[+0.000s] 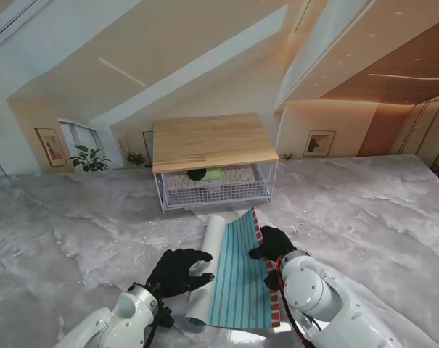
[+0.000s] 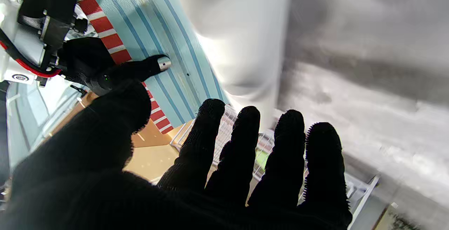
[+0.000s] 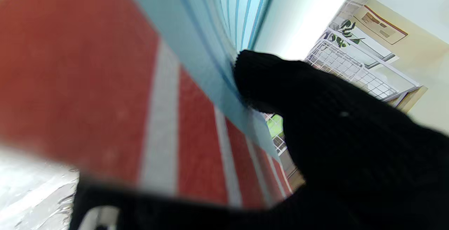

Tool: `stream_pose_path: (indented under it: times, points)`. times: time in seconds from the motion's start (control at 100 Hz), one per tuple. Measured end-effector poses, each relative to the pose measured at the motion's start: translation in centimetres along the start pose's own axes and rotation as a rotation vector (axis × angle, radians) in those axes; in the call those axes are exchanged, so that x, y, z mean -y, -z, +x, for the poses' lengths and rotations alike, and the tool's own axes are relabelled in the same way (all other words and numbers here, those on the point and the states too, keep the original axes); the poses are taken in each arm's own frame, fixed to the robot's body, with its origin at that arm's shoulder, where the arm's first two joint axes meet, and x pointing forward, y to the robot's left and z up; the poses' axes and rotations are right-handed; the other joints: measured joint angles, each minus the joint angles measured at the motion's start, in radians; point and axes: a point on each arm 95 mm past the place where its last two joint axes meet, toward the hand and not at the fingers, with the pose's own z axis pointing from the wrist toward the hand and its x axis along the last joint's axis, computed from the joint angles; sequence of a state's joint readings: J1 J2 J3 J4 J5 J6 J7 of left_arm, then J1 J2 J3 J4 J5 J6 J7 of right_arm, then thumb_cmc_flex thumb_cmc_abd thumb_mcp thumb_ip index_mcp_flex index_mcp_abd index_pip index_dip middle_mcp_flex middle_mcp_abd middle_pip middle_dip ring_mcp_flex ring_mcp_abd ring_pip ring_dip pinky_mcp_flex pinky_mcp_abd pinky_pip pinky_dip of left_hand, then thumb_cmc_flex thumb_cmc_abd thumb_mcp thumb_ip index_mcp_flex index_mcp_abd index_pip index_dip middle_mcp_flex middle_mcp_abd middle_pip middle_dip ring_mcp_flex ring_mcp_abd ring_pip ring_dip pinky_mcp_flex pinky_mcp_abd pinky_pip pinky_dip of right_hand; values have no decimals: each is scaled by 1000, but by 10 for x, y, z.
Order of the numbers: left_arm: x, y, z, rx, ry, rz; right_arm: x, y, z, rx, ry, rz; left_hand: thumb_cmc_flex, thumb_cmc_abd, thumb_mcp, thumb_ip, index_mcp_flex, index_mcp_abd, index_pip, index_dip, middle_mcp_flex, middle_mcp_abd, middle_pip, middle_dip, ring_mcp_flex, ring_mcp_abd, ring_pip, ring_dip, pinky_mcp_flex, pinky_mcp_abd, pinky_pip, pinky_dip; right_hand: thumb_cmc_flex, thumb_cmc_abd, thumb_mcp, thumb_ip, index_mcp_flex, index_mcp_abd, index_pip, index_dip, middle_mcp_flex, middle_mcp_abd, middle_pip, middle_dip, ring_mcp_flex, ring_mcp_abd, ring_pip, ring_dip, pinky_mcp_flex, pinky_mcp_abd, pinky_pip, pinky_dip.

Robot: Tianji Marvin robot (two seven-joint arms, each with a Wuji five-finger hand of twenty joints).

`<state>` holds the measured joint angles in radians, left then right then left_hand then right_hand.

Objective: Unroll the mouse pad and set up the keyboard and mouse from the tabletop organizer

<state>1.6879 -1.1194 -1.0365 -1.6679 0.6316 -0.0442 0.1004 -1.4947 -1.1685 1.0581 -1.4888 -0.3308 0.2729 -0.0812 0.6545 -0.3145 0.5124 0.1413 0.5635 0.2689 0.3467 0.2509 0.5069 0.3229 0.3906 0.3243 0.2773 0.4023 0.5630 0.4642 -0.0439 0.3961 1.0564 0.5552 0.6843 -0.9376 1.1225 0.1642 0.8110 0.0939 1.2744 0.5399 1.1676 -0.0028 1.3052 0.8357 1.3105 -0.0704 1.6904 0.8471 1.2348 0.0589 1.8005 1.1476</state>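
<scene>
You're mid-unroll: the mouse pad (image 1: 237,279) lies at the table's 6 o'clock, half spread. Your right hand (image 1: 273,243) pinches its red-striped edge at 3 o'clock; your left hand (image 1: 177,270), fingers spread and holding nothing, moves beside the rolled part (image 1: 207,270) at 9 o'clock. Next, I judge, push that roll leftward. Bare marble table (image 1: 74,232) there; the organizer (image 1: 215,163) sits clear at 12 o'clock.

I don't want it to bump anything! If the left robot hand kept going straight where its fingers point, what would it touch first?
Probably the rolled part of the mouse pad: the left robot hand has its fingers spread, pointing at it. Depth is hard to judge.
</scene>
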Motion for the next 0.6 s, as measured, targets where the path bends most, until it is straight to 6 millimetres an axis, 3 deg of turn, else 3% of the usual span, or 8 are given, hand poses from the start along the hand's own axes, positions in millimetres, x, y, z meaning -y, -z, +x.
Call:
stream_pose_path:
  times: [0.12, 0.23, 0.35, 0.4, 0.54, 0.6]
  points:
    - [11, -6, -3, -47, -41, 22, 1, 0, -1, 2, 8, 1, -1, 0, 0, 0, 0, -21, 0, 0, 0, -11, 0, 0, 0, 0, -10, -4, 0, 0, 0, -1, 0, 0, 0, 0, 0, 0, 0, 0, 0, 0, 0, 0, 0, 0, 0, 0, 0, 0, 0, 0]
    - [19, -12, -5, -76, -60, 20, 2, -1, -2, 4, 10, 2, -15, 10, -7, 0, 0, -51, 0, 0, 1, -50, -4, -5, 0, -15, -25, -16, -10, -8, -26, -23, 0, 1, 0, 0, 0, 0, 0, 0, 0, 0, 0, 0, 0, 0, 0, 0, 0, 0, 0, 0]
    - [23, -19, -5, -116, -115, -24, 3, -1, -2, 5, 12, 2, -15, 19, -17, 0, 59, -74, 11, 0, 68, -63, -26, -17, 0, -66, -63, -40, -30, -27, -69, -54, 0, 1, 0, 0, 0, 0, 0, 0, 0, 0, 0, 0, 0, 0, 0, 0, 0, 0, 0, 0]
    - [23, -21, -5, -126, -147, -42, 4, -2, -3, 6, 12, 2, -15, 19, -22, 0, 83, -77, 11, 0, 91, -72, -34, -19, 0, -92, -79, -56, -34, -49, -126, -82, 0, 1, 0, 0, 0, 0, 0, 0, 0, 0, 0, 0, 0, 0, 0, 0, 0, 0, 0, 0]
    - [21, -24, -8, -191, -230, -87, 4, -2, -3, 8, 13, 1, -15, 30, -33, -1, 141, -80, 0, -3, 128, -87, -60, -28, -65, -186, -140, -99, -24, -133, -442, -242, 0, 1, 0, 0, 0, 0, 0, 0, 0, 0, 0, 0, 0, 0, 0, 0, 0, 0, 0, 0]
    - [20, -24, -8, -242, -280, -110, 5, -2, -4, 9, 13, 2, -15, 30, -33, -1, 151, -86, 0, -3, 128, -99, -65, -28, -74, -205, -152, -109, -19, -162, -530, -281, 0, 1, 0, 0, 0, 0, 0, 0, 0, 0, 0, 0, 0, 0, 0, 0, 0, 0, 0, 0]
